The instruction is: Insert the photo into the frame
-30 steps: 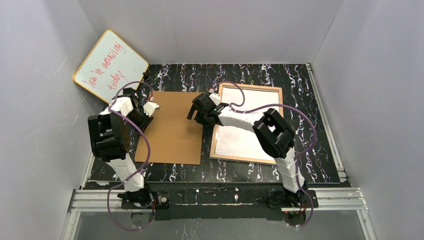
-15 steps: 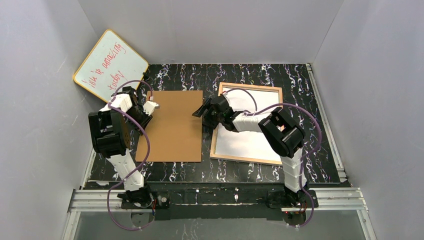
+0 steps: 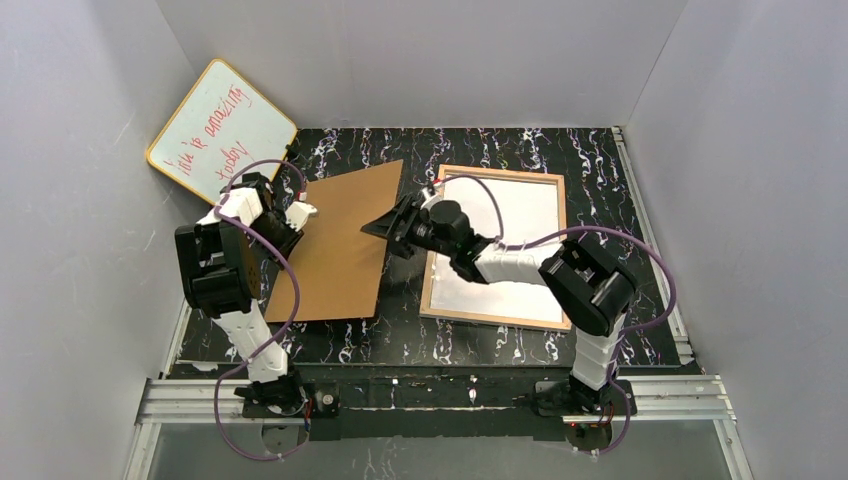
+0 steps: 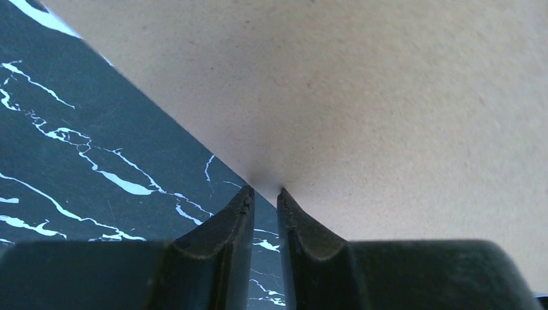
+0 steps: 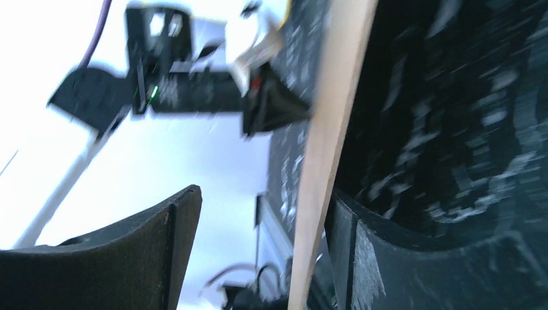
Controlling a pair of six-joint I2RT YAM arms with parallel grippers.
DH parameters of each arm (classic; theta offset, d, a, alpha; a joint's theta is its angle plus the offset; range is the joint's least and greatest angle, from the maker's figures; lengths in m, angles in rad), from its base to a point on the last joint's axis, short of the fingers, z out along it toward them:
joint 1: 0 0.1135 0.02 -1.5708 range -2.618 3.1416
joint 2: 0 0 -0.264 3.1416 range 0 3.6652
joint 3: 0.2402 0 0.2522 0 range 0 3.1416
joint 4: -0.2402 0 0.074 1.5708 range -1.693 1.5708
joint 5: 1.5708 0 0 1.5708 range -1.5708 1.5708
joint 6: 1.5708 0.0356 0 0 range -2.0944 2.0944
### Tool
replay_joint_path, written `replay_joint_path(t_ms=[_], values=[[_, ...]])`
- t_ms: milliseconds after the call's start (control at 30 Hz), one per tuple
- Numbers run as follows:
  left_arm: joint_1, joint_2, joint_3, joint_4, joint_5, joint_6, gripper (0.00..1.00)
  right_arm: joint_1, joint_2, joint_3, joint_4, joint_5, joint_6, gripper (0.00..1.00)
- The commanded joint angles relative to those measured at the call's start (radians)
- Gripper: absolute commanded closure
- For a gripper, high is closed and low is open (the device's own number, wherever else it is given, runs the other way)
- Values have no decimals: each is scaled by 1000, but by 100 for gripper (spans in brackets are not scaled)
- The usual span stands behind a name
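The frame [image 3: 490, 318] lies on the right of the table with its tan wood rim up. A white sheet [image 3: 510, 230] fills it, seemingly the photo's plain back; no dark picture shows. The brown backing board [image 3: 340, 250] lies left of it, its right edge raised. My right gripper [image 3: 385, 225] is open with that raised edge between its jaws; in the right wrist view [image 5: 262, 194] the board's edge [image 5: 329, 129] leans on the right finger. My left gripper [image 3: 300, 213] is at the board's left edge; its fingers [image 4: 265, 192] are nearly together, tips touching the board [image 4: 388, 97].
A yellow-rimmed whiteboard [image 3: 220, 130] with red writing leans in the back left corner. Grey walls enclose the black marbled table [image 3: 520, 160] on three sides. The left arm [image 5: 194, 90] shows in the right wrist view, beyond the board.
My right gripper has moved up and slightly left at the board's right edge and raised it, so the board now tilts. The left gripper has hardly moved.
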Motion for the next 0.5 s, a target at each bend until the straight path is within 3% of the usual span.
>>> replay_joint_path(t_ms=[0,133,300,400,467], values=[[-29,91,-60,84,251,13,82,90,-42,-27,291,-207,82,24],[-30,82,-54,77,265,12,81,91,-24,-18,361,-234,111,24],[-29,59,-48,78,240,19,81,91,-104,-10,150,-157,42,29],[-30,35,-46,84,242,17,76,91,-167,7,-41,-83,-7,41],[-29,10,-36,79,251,9,69,92,-192,36,-177,-34,-21,58]])
